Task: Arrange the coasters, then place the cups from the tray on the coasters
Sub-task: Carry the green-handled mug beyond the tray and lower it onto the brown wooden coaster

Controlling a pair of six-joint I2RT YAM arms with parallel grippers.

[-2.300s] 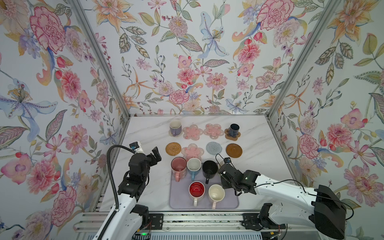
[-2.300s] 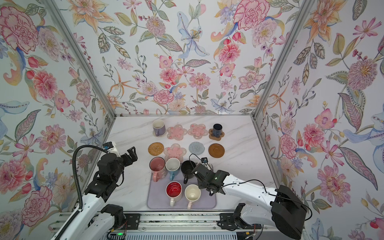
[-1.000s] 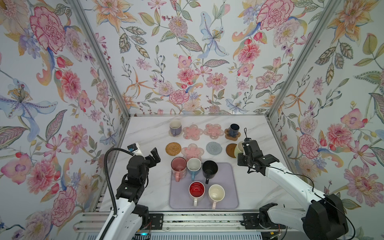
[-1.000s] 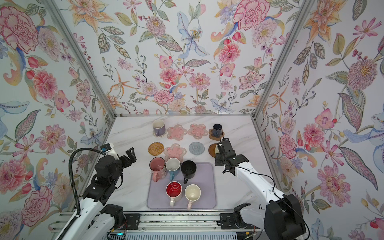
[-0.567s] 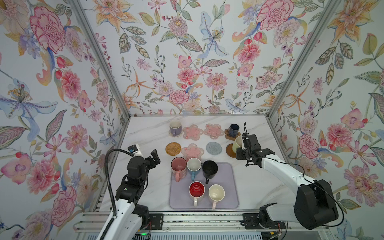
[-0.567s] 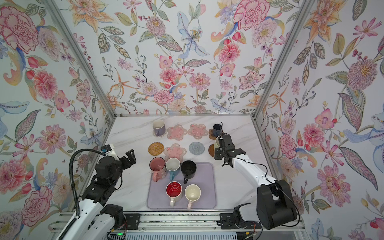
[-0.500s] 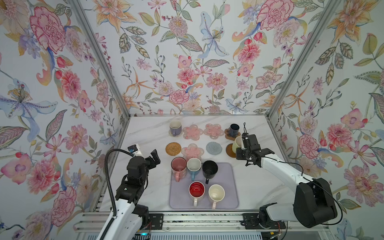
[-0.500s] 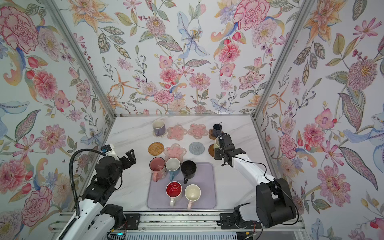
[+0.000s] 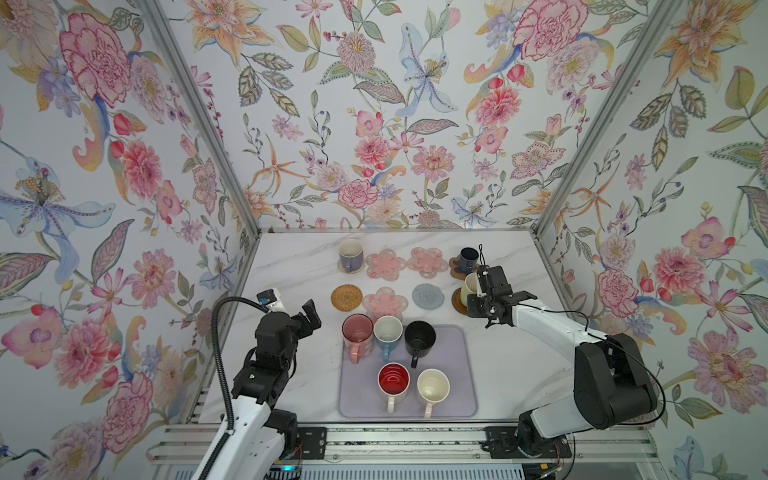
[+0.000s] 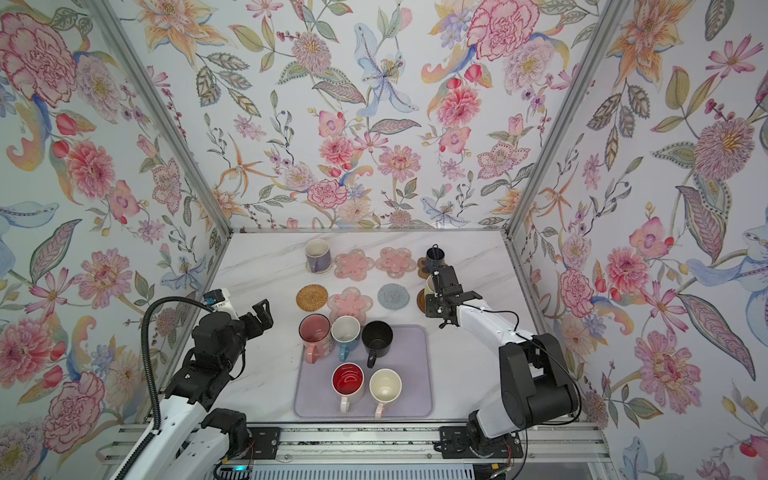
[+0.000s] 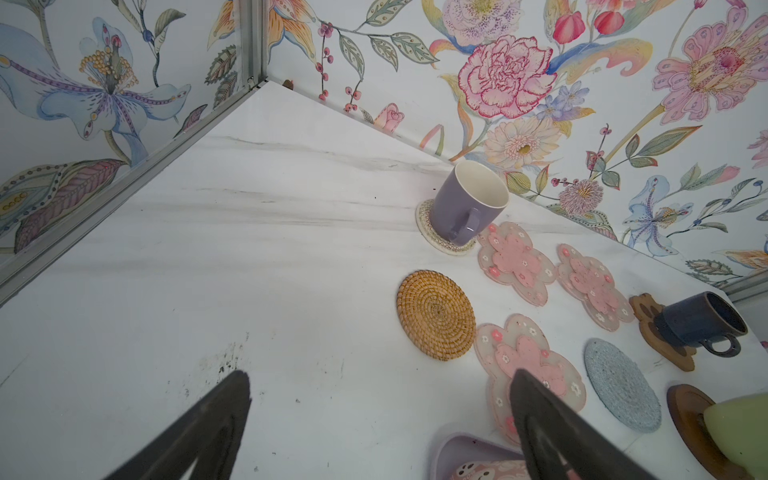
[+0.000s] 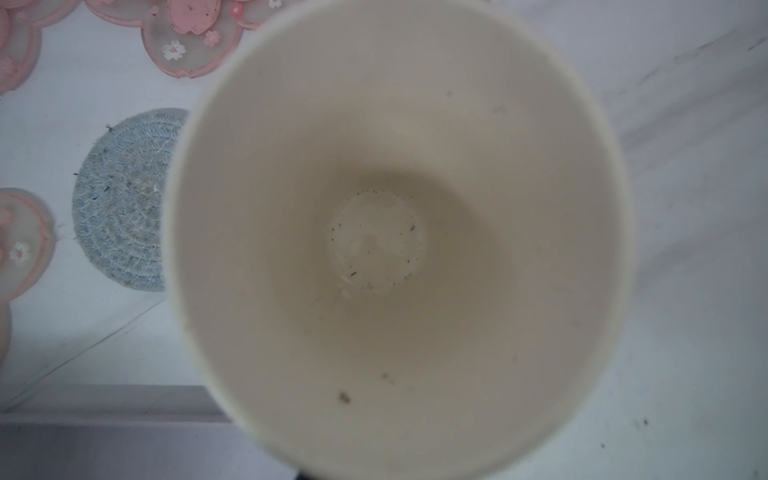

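Observation:
My right gripper point(image 9: 477, 286) point(image 10: 434, 286) is shut on the light green cup point(image 9: 468, 286) and holds it upright over the brown wooden disc coaster point(image 9: 458, 300). I cannot tell whether the cup touches the disc. The cup's pale inside point(image 12: 395, 232) fills the right wrist view and hides the fingers. My left gripper point(image 9: 309, 312) point(image 11: 380, 374) is open and empty, left of the tray point(image 9: 457, 374). Pink point(image 9: 357, 328), blue point(image 9: 387, 330), black point(image 9: 419, 334), red-inside point(image 9: 393, 380) and cream point(image 9: 433, 384) cups stand on the tray.
The lavender cup point(image 9: 351, 253) stands on a beaded coaster and the navy cup point(image 9: 468, 257) on the paw coaster. Bare coasters: three pink flowers point(image 9: 385, 264) point(image 9: 428, 261) point(image 9: 384, 301), the rattan round point(image 9: 346, 297) and the grey knitted round point(image 9: 428, 296). Floral walls close three sides.
My right gripper carried the light green cup from the tray's right side back to the wooden disc, then edged a little further back and left. The left arm barely moved.

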